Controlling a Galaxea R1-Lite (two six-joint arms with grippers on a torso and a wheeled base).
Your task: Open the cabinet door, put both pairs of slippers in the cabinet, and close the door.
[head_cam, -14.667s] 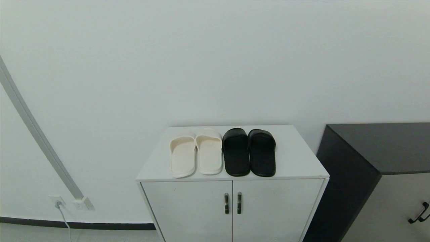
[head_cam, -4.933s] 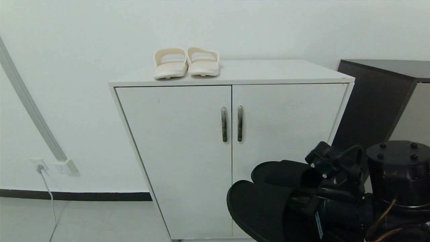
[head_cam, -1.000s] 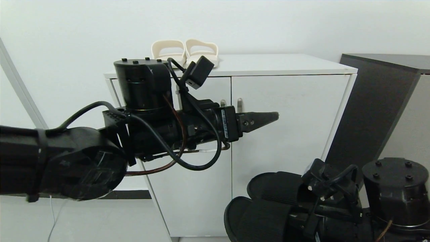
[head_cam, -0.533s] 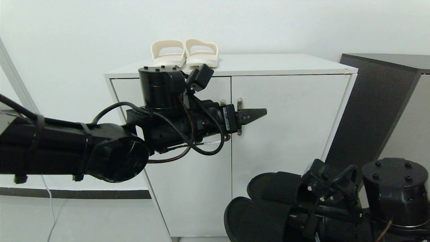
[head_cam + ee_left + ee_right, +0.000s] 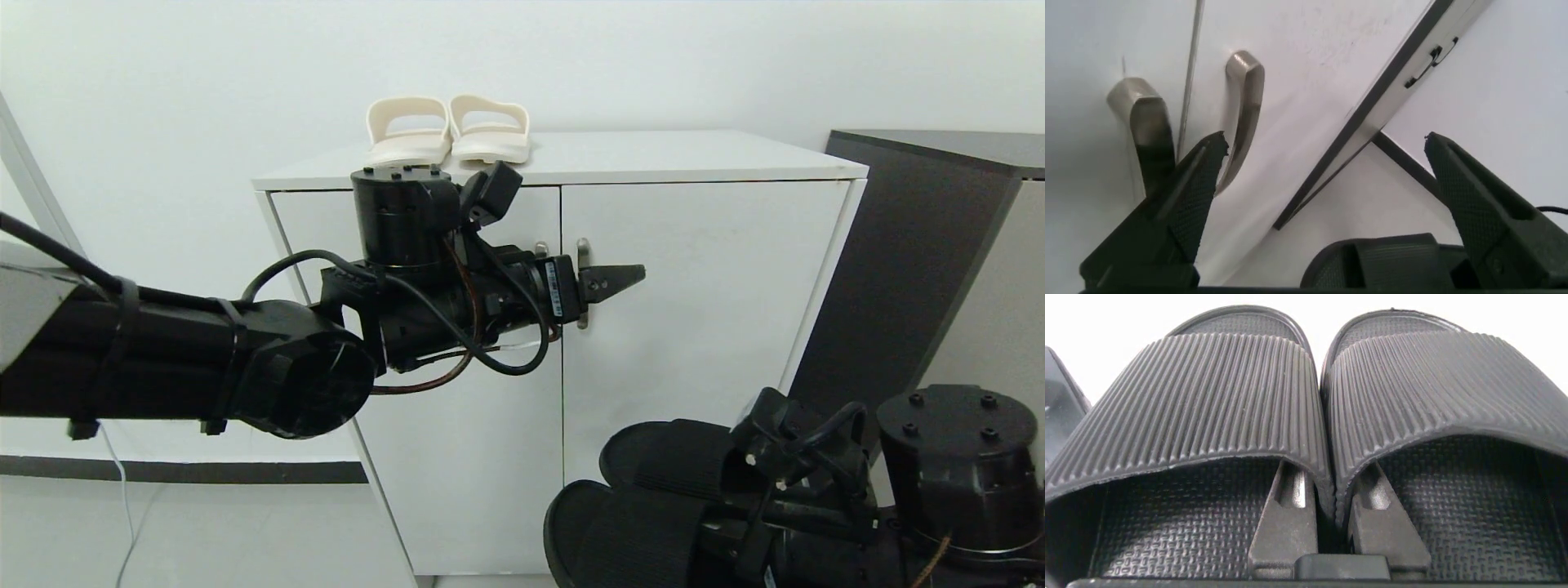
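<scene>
— Where do you have the slippers?

— The cream slippers (image 5: 447, 131) sit side by side on the left half of the cabinet (image 5: 694, 155) top. I hold the black slippers (image 5: 645, 506) off the cabinet, low in front of the right door (image 5: 694, 343).

— How is the right gripper (image 5: 1333, 514) holding them?

— On my right wrist view one finger (image 5: 1284, 518) is tucked under each strap. The two inner walls of the black slippers (image 5: 1208, 400) are pinched between them, so the pair hangs as one.

— And the doors?

— Both are flat against the cabinet front. The left door (image 5: 457, 457) and the right one meet at the middle seam, with the two handles just beside it.

— Your left arm?

— It is stretched across the left door at handle height. The left gripper (image 5: 629, 276) points past the seam, its tip over the right door. From the left wrist view the left gripper (image 5: 1323, 147) is spread wide. The right handle (image 5: 1245, 106) lies between the fingers, and the left handle (image 5: 1147, 122) is just behind one fingertip (image 5: 1204, 175). I cannot tell whether either finger touches metal.

— Anything else nearby?

— A dark cabinet (image 5: 890, 245) stands just beside the white one, on its right.
</scene>
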